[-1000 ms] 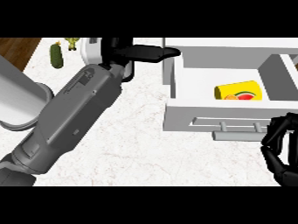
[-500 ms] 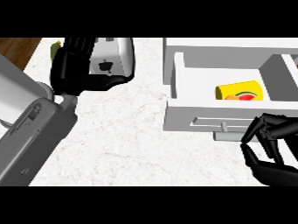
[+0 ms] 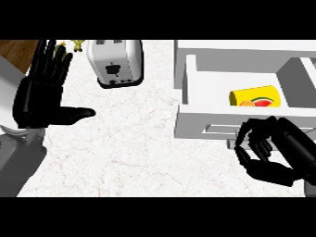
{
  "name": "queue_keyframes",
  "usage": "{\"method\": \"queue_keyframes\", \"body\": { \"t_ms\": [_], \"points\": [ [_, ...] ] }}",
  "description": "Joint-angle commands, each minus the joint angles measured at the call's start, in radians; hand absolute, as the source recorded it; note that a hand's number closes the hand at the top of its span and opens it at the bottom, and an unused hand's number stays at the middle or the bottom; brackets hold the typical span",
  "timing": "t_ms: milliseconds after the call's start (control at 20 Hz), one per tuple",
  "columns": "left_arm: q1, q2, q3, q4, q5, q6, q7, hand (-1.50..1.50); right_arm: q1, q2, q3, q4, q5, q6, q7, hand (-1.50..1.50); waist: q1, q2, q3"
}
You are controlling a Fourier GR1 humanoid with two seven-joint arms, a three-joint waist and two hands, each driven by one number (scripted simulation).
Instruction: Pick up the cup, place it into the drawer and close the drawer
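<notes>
Curling empty at drawer (image 3: pixel 208 121) front, right hand (image 3: pixel 276 152)

you're looking down on a white marbled counter (image 3: pixel 140 143) that fills most of the view. at about eleven o'clock a silver toaster (image 3: pixel 115 62) stands on it, its dark control side facing six o'clock. just beside the toaster, toward ten o'clock at the far edge, sits a small yellow-green object (image 3: pixel 77 45), too small to tell apart. dark wooden floor (image 3: pixel 9 47) shows past the counter's edge at ten o'clock and again at nine o'clock.
</notes>
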Motion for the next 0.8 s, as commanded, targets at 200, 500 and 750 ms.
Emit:
{"method": "queue_keyframes", "body": {
  "t_ms": [200, 500, 750],
  "points": [
    [0.164, 0.051, 0.104, -0.014, 0.007, -0.141, -0.046, -1.5, -0.129, 0.064, 0.097, 0.372, 0.26, -0.174, -0.162, 1.5, -0.012, 0.005, 0.0],
    [0.279, 0.05, 0.125, -0.029, -0.032, -0.222, -0.104, -1.5, -0.276, 0.091, 0.086, 0.66, 0.367, -0.243, -0.182, -1.5, -0.003, 0.007, 0.001],
    [0.353, 0.076, 0.212, -0.09, -0.001, -0.308, -0.056, -1.5, -0.347, 0.124, 0.059, 0.852, 0.391, -0.28, -0.256, -1.5, -0.016, 0.004, 0.001]
  ]
}}
